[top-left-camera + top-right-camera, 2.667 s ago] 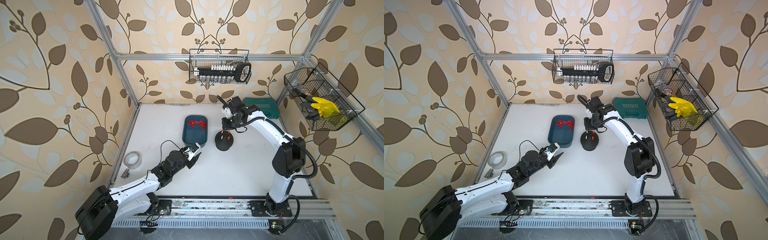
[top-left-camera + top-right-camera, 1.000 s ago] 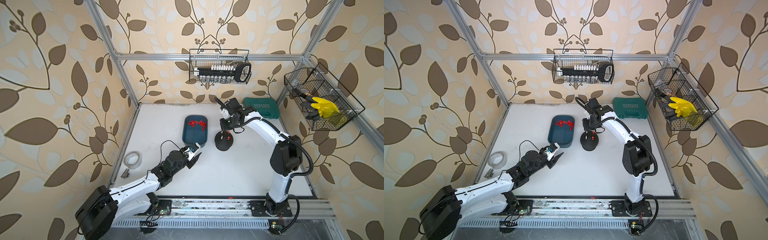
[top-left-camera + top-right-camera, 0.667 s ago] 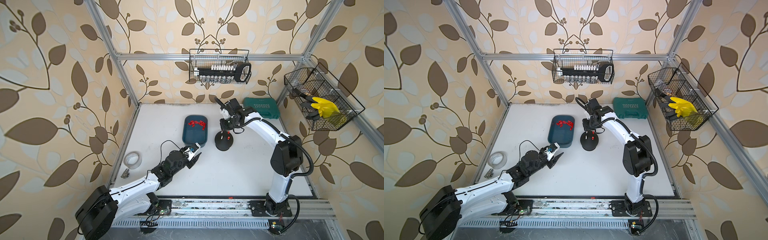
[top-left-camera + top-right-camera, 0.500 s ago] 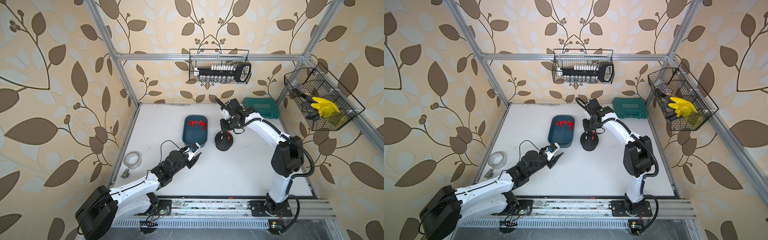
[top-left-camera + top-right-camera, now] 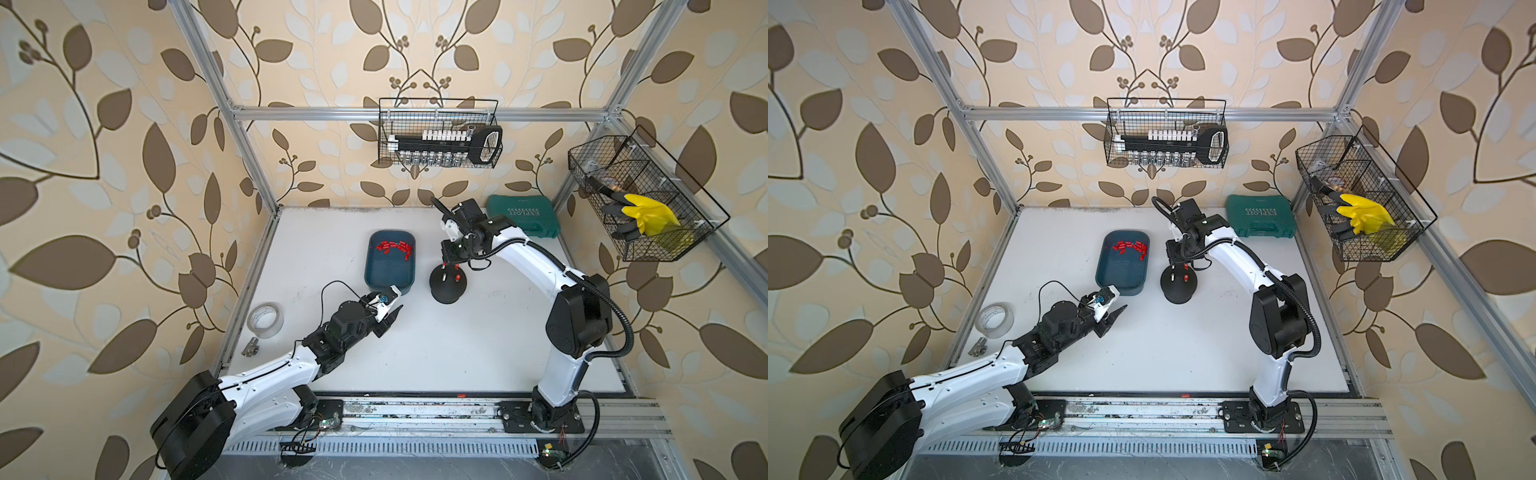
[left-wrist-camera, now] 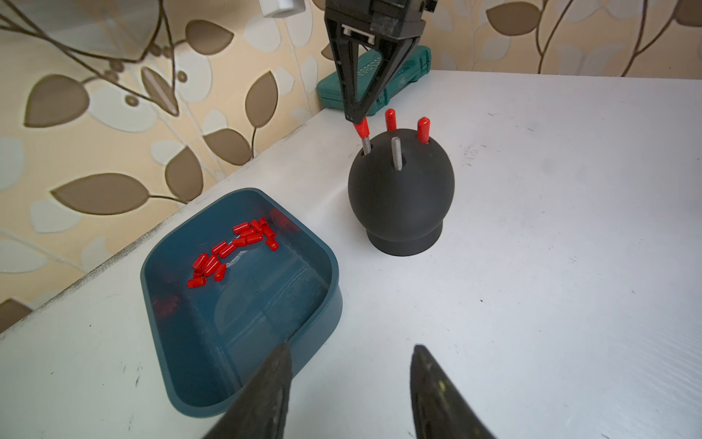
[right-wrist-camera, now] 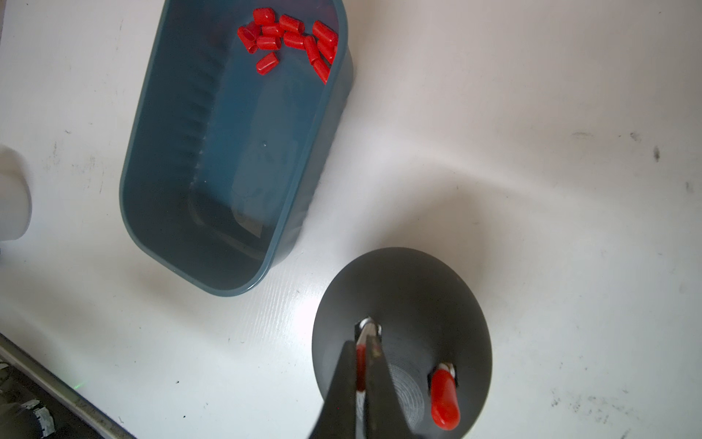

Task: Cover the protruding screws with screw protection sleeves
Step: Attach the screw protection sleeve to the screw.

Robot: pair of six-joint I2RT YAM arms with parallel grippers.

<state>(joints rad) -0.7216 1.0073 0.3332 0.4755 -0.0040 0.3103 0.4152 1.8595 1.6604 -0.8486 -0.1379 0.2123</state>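
**A:** Where does the capping stand?

**B:** The right pincer (image 6: 356, 118) is clamped on a red sleeve (image 6: 361, 129). Its mouth sits over the tip of one screw (image 6: 366, 146) on the black base (image 6: 400, 197), with thread showing below. Two neighbouring screws wear their caps (image 6: 423, 129), and one bare screw (image 6: 397, 154) stands just beside.

**A:** How should the push go?

**B:** I'd press along the pin's own lean, because it tilts outward from the dome. I'd release only once the sleeve sits as low as its neighbours. A sideways shove could buckle the sleeve or rock the base.

**A:** And the room around it?

**B:** It is tightest at the bare screw, which is close to the fingers. The blue tray (image 6: 334, 266) lies near the base, with the loose sleeves (image 6: 231, 251) heaped at its far end. The left pincer (image 6: 350, 347) hovers half-spread and empty by the tray's near end, well apart from the base. The green case (image 6: 376, 76) sits behind by the wall. Elsewhere the tabletop (image 6: 532, 266) is bare but for a roll of tape and a small metal part near the left wall, so lifting up and away looks free.
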